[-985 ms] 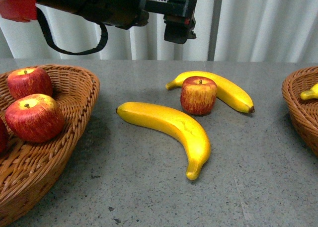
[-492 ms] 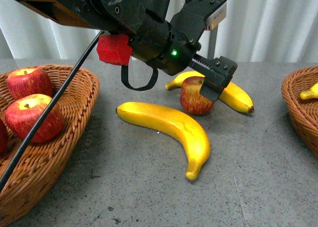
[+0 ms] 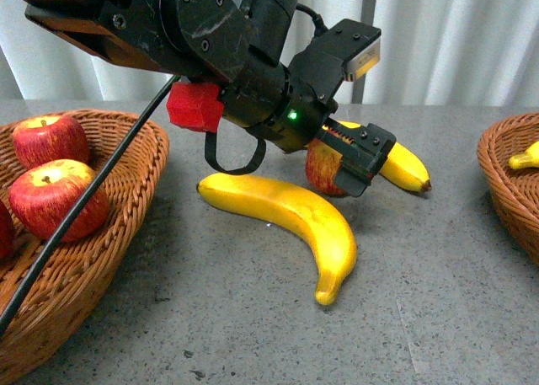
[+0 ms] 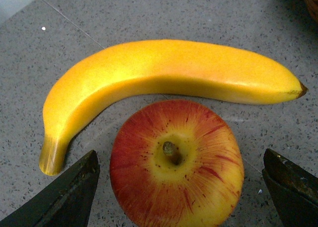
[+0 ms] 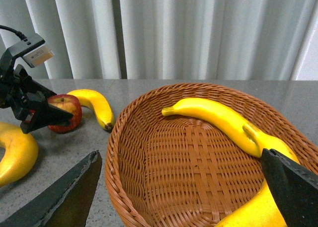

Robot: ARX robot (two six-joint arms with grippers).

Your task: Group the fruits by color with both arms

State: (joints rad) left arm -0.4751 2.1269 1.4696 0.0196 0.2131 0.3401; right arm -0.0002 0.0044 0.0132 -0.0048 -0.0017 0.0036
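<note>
The left gripper (image 4: 180, 192) is spread wide, with one finger (image 4: 69, 194) on each side of a red apple (image 4: 176, 162). There is a gap on both sides, so it is not pinching the apple. The apple sits on the gray table (image 3: 210, 318), just beside a yellow banana (image 4: 164, 75). A second banana (image 3: 295, 216) lies closer to the robot. The right gripper (image 5: 174, 197) is wide open too and holds nothing. It hangs over a basket (image 5: 110, 152) with bananas (image 5: 213, 115) in it.
</note>
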